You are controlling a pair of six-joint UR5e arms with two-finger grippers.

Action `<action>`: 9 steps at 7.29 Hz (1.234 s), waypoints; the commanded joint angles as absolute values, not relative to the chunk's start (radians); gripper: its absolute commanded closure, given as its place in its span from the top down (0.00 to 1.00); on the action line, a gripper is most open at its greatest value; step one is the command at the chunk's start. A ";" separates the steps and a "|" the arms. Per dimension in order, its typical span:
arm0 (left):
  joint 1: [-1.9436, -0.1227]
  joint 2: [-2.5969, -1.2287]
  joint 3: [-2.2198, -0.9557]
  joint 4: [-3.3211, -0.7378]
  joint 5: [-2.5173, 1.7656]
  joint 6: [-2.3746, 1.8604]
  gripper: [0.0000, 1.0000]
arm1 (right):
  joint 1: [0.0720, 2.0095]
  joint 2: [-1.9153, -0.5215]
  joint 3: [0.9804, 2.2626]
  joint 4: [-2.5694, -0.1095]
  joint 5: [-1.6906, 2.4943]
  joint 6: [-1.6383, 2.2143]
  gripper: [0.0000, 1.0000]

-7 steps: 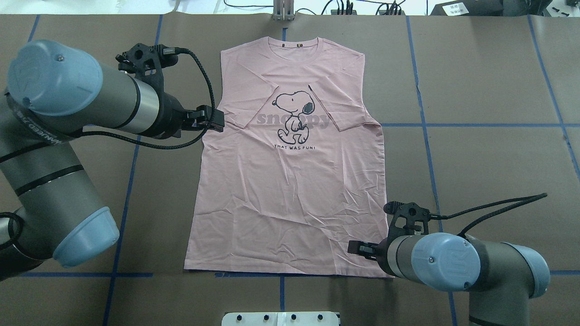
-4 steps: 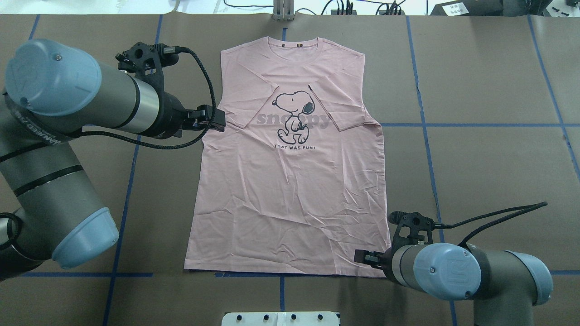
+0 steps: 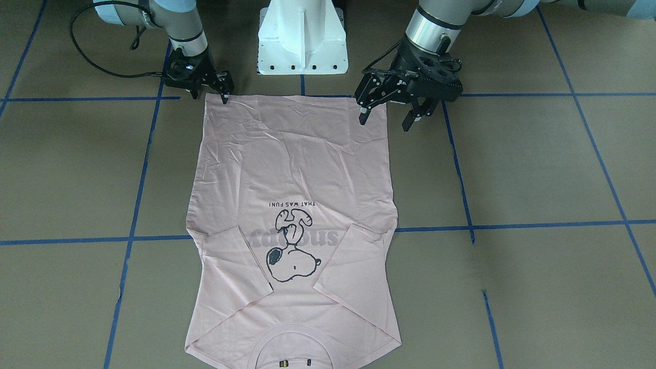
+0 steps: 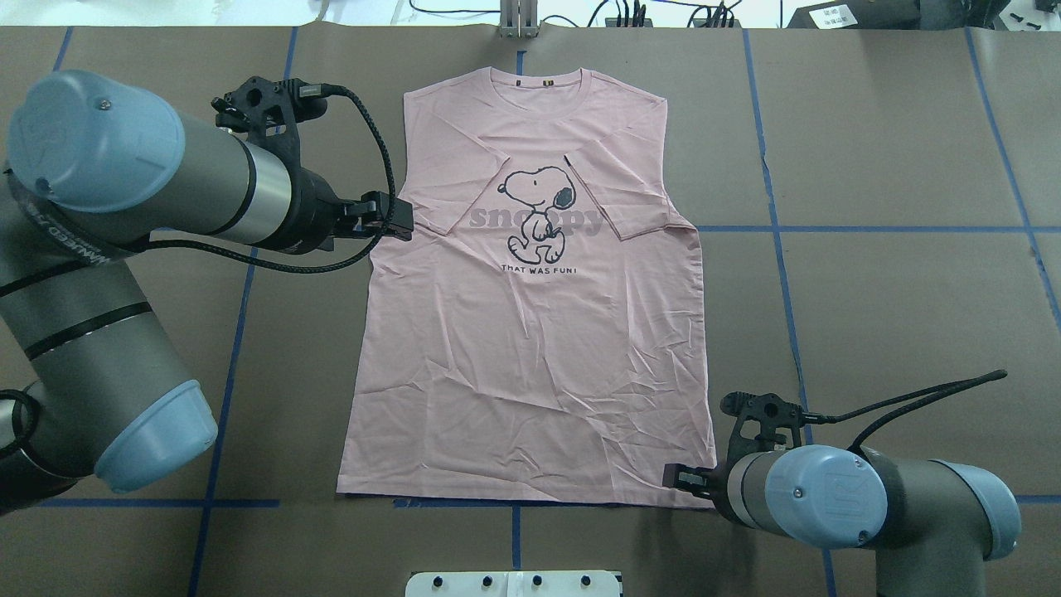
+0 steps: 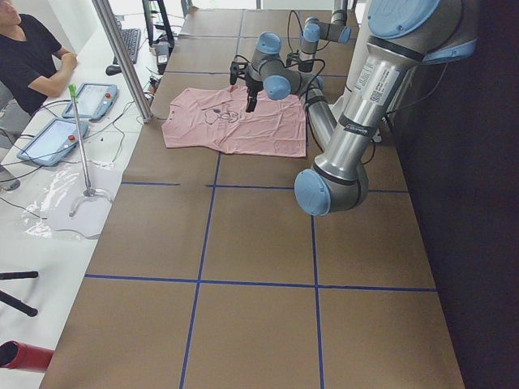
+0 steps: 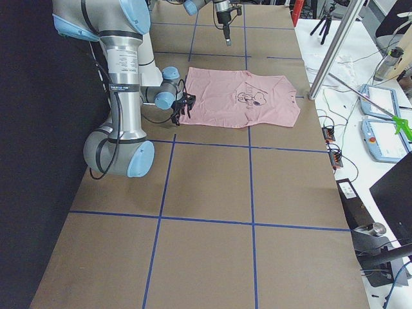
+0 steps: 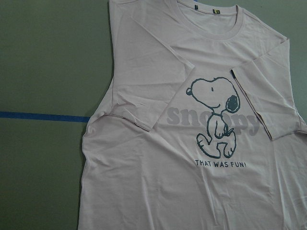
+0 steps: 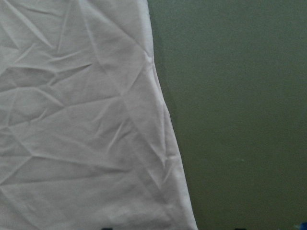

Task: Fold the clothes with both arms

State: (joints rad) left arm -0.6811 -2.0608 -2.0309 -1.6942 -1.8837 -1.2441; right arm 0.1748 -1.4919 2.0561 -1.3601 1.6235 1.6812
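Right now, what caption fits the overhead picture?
Pink Snoopy T-shirt lies flat, sleeves folded in; right tool at a hem corner, left tool hovers over the opposite edge.

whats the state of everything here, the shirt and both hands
shirt: flat on the table, print up, wrinkled, body not yet folded
sleeves: both folded in over the chest
left hand: open, raised near the shirt's side edge, holding nothing
right hand: open, low at a hem corner, cloth not gripped
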 commanded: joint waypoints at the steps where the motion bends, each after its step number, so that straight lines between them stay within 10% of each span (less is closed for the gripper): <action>1: -0.681 -2.060 -2.031 -1.695 -1.884 -1.243 1.00 | 0.175 -1.493 2.056 -1.361 1.641 1.681 0.79; 6: -0.681 -2.057 -2.033 -1.695 -1.884 -1.235 1.00 | 0.175 -1.493 2.056 -1.362 1.660 1.681 0.03; 9: -0.681 -2.054 -2.033 -1.694 -1.884 -1.235 1.00 | 0.176 -1.489 2.068 -1.362 1.657 1.681 0.00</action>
State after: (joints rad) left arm -0.6811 -2.0563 -2.0321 -1.6947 -1.8837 -1.2350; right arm 0.1753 -1.4903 2.0599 -1.3621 1.6622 1.6801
